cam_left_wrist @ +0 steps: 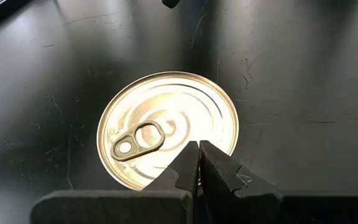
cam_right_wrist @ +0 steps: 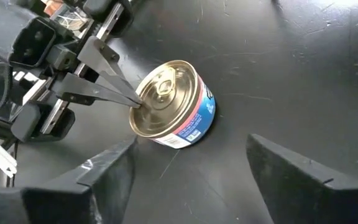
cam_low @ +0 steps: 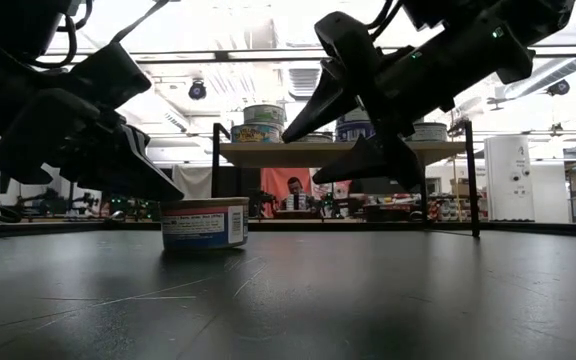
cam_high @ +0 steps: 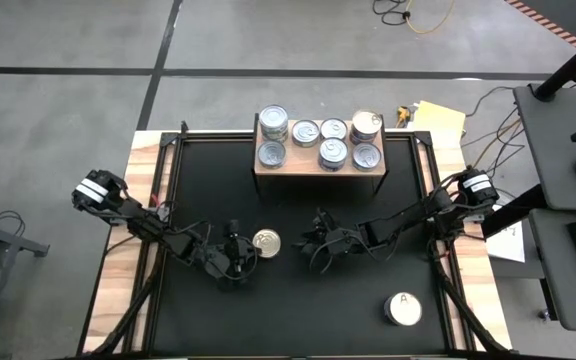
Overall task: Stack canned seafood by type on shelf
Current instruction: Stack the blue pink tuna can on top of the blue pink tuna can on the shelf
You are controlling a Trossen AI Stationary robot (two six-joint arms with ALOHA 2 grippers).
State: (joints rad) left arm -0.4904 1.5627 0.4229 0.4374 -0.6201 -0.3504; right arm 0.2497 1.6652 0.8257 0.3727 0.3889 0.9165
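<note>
A gold-topped can (cam_high: 266,242) stands upright on the black tabletop (cam_high: 298,310), in front of the shelf (cam_high: 320,166) and well apart from it. The left gripper (cam_high: 243,250) sits just beside this can on its left, its fingers (cam_left_wrist: 191,168) pressed together with nothing between them, their tips resting at the can's rim. The right gripper (cam_high: 314,243) hangs near the can on its other side, fingers (cam_right_wrist: 104,171) spread wide and empty, not touching the can. Silver-topped cans (cam_high: 320,140) stand on the shelf, some stacked. A white-topped can (cam_high: 402,308) marked "A" rests far to the right of the gold-topped can, nearer the table's front edge.
</note>
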